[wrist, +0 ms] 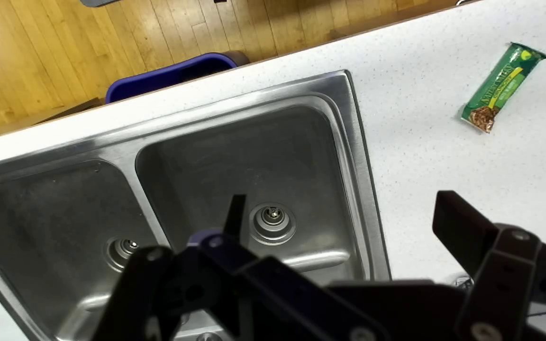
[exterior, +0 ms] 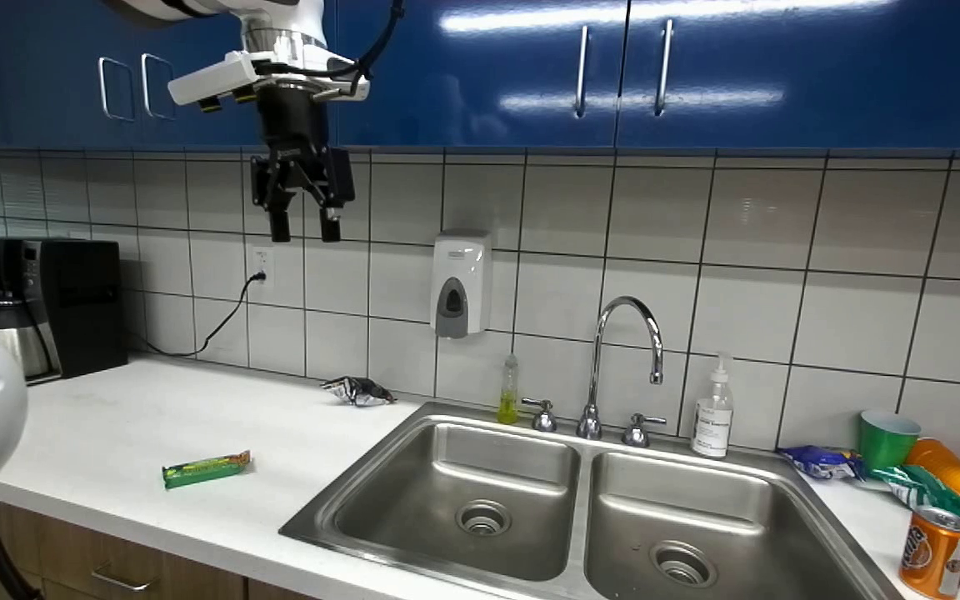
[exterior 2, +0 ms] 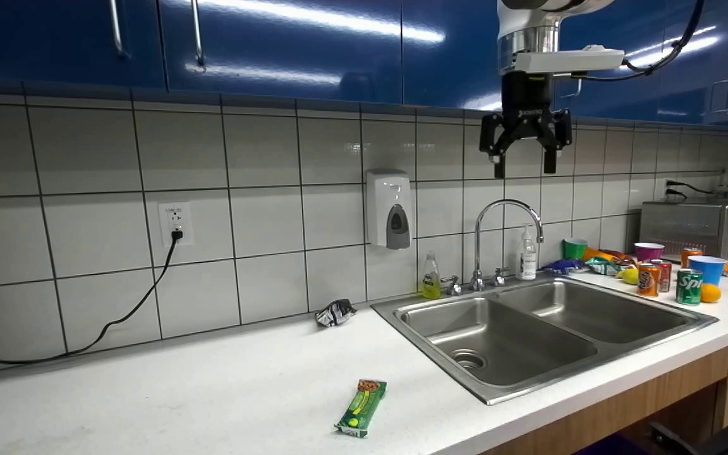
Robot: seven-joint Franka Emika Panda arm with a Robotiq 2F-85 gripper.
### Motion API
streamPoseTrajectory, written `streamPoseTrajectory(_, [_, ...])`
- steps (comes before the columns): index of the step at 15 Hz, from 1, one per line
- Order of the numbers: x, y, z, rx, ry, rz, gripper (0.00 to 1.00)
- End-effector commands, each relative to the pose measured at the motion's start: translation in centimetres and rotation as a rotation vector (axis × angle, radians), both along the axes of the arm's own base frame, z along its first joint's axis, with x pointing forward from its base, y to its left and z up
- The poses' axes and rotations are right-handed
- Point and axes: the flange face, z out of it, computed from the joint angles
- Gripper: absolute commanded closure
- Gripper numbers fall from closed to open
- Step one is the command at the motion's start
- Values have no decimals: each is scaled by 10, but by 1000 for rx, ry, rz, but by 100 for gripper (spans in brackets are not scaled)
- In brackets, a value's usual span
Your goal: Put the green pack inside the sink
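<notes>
The green pack lies flat on the white counter, beside the sink and apart from its rim; in another exterior view the pack is near the bottom. My gripper hangs high, pointing down, above faucet height. Its fingers stand wide apart with nothing between them. From the wrist, the gripper spans a sink basin and the counter past the steel edge, while the pack shows at upper right, outside the jaws. Both basins of the sink show their drains and hold nothing.
A curved chrome faucet rises behind the basins, flanked by a yellow soap bottle and a pump bottle. A crumpled wrapper sits by the tiles. Cans, cups and packets crowd the far side. Blue cabinets hang overhead.
</notes>
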Motion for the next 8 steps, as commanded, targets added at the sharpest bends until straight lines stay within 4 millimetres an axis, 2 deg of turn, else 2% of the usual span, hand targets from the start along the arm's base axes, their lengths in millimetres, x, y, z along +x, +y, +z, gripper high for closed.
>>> streamPoseTrajectory(1, [0,0,0,0,1,0,0])
streamPoseTrajectory(4, [1,2,-4,4,10,5,0])
streamPoseTrajectory(8, [0,16,-16,26,36,23,0])
